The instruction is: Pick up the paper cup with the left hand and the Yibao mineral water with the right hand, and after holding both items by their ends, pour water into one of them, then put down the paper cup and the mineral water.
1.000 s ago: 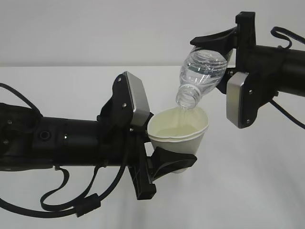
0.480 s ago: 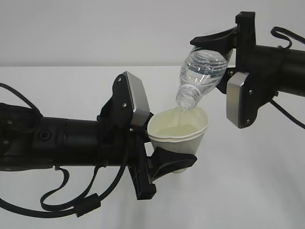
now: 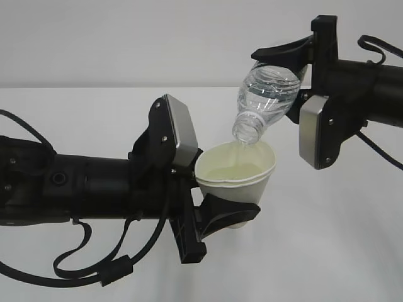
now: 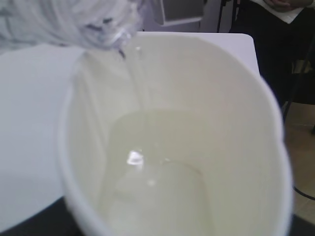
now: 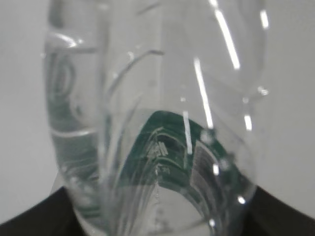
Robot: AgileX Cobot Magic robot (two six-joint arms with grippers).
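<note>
A tilted water bottle (image 3: 264,100) hangs mouth-down just above the paper cup (image 3: 238,171), closing off any approach from overhead. The left arm (image 3: 82,189) blocks the cup's left side; the right arm (image 3: 352,82) fills the upper right. Bare white tabletop (image 3: 327,239) lies open below and to the right.

- Looks like a robotics lab or test bench, not a home.
- Plain white table (image 3: 352,251) against a bare pale wall (image 3: 126,38), no decor.
- Two black robot arms (image 3: 75,189) with loose cabling.
- Left wrist view: a person in dark clothes (image 4: 275,54) and bare floor (image 4: 302,147) past the table edge.
</note>
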